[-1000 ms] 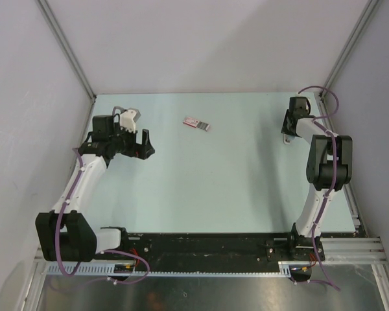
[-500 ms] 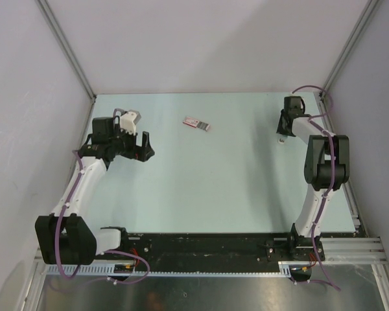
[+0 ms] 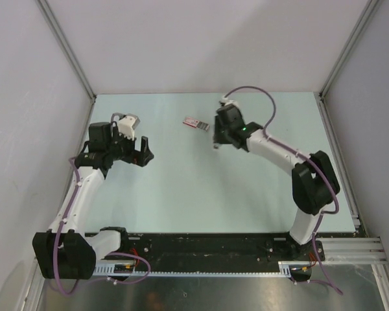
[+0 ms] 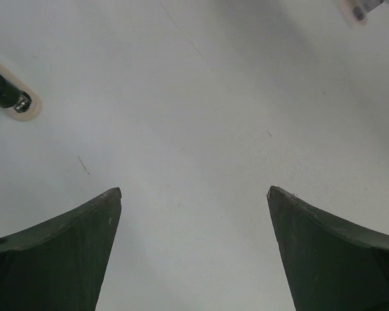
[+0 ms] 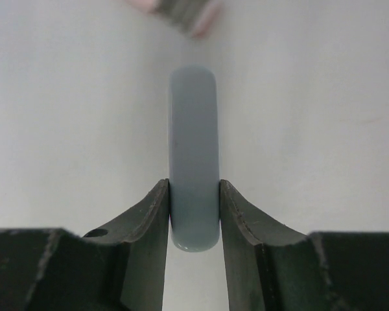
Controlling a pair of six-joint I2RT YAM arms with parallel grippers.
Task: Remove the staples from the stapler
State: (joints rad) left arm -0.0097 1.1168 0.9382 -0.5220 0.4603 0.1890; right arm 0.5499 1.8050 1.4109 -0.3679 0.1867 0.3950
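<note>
The stapler [image 5: 193, 116] is a pale grey-blue rounded bar, and my right gripper [image 5: 193, 184] is shut on its near end, both fingers pressed against its sides. From above, the right gripper [image 3: 218, 137] hangs over the far middle of the table, with a pale tip of the stapler [image 3: 215, 145] poking out below it. No staples show. My left gripper [image 3: 144, 150] is at the far left, open. In its wrist view the left gripper [image 4: 194, 190] has only bare table between its wide fingers.
A small pink and grey packet [image 3: 197, 123] lies just left of the right gripper and shows blurred at the top of the right wrist view [image 5: 181, 10]. Grey walls enclose the pale green table [image 3: 181, 188] on three sides.
The right arm has swung from the far right edge to the far middle of the table, carrying the stapler, and its jaws have closed tighter. The left arm has barely shifted.
</note>
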